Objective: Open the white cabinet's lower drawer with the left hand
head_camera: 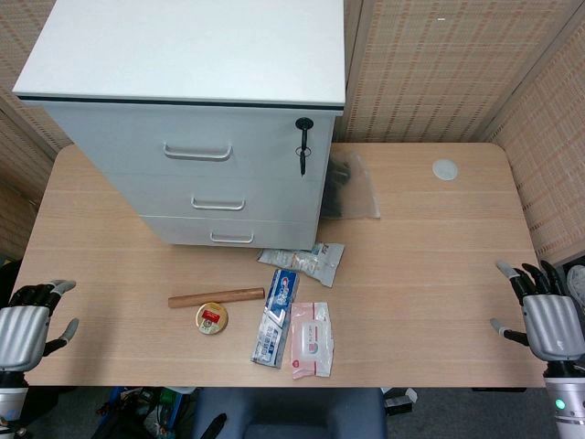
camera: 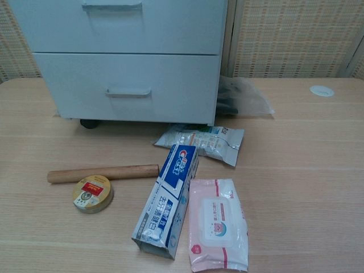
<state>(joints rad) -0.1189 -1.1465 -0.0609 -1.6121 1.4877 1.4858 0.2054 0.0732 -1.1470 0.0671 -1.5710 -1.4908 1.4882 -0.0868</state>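
Left hand (head_camera: pixel 27 320) at the near left table edge, fingers spread, holding nothing. Right hand (head_camera: pixel 546 311) at the near right edge, fingers also apart, empty. Both well apart from the clutter, neither visible in chest view.

Near centre of the light wooden table (head_camera: pixel 430 274): pink wet-wipes pack (camera: pixel 218 223) just beside the blue-and-white toothpaste box (camera: pixel 168 199); round yellow tin with red label (camera: pixel 92 193) left of them, wooden rod (camera: pixel 103 173) just behind the tin. Silvery-white foil pouch (camera: pixel 202 140) beyond the box.

Further back, white three-drawer cabinet (head_camera: pixel 192 91) on casters; lower drawer (camera: pixel 128 88) closed, metal handle (camera: pixel 128 92) untouched. Black key (head_camera: pixel 303 146) hangs in the lock. Clear plastic bag (camera: pixel 242 98) right of cabinet. White round disc (head_camera: pixel 444 168) far right.
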